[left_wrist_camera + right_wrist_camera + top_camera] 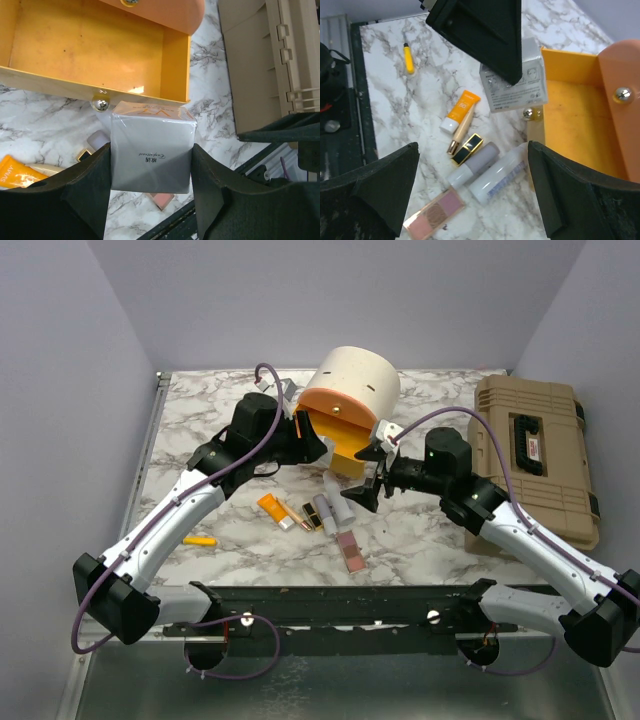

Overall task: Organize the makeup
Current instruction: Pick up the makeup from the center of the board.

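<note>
Low in the centre of the top view, the pink palette (351,552) lies on the marble bench (260,565). Just above it are a gold-black lipstick (467,149), white tubes (497,175) and the orange tube (462,107). The right hand (362,490) hangs spread over them. The left hand (150,175) pinches the white square box (152,150) just beside the open orange drawer (90,50)

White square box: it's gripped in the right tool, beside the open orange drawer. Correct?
No. The white square box is gripped in the left tool, beside the open orange drawer; the left wrist view shows it.
</note>
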{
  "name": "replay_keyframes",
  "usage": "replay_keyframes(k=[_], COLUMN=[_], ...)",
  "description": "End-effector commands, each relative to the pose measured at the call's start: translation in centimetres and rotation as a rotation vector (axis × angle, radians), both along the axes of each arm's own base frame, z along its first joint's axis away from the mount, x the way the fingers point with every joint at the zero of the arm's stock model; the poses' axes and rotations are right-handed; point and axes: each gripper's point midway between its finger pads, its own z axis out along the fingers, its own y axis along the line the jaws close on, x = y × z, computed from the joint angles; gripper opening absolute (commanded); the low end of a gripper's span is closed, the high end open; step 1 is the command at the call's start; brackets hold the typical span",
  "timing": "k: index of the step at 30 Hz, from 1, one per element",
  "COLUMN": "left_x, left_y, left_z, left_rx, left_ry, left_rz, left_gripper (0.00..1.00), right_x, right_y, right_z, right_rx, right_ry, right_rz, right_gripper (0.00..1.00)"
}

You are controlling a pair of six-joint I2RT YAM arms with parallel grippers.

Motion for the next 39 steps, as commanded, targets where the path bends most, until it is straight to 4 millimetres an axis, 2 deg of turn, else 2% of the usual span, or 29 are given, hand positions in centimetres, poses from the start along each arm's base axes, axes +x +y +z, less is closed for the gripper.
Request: replay_keyframes(k=[1, 11, 14, 25, 31, 33, 39], left_x=[-0.3, -1.4, -1.5, -2.4, -2.8, -2.8, -2.9], left_y=[-0.8, -4.4, -4.5, -5.5, -5.6, -5.5, -5.4], left_z=[1.9, 2.6, 2.5, 3.7, 3.8, 3.8, 3.8], left_rx=[0.000, -0.001, 0.012, 0.004, 0.002, 0.005, 0.009], left_ry=[-0.035, -0.029, -0.020, -0.023, -0.025, -0.029, -0.030], left_rz=[-0.015, -0.114, -0.112, -0.148, -0.157, -0.158, -0.155], left_gripper=[0.34, 0.34, 0.34, 0.34, 0.34, 0.34, 0.34], right_x=[1.4, 2.3, 2.5, 3.8, 4.9, 5.1, 4.8], right_y=[0.3, 1.6, 1.9, 2.1, 2.3, 2.3, 2.4], right_z=[2.4, 2.6, 2.0, 2.1, 2.3, 2.2, 1.5], right_rx=[-0.009, 0.000, -0.029, -0.026, -0.005, -0.007, -0.014], right_ry=[-0.231, -0.304, -0.303, -0.311, -0.307, -0.303, -0.277], right_rz=[0.020, 0.058, 0.068, -0.001, -0.055, -0.062, -0.047], right_gripper=[0.96, 0.92, 0.92, 0.88, 0.82, 0.75, 0.72])
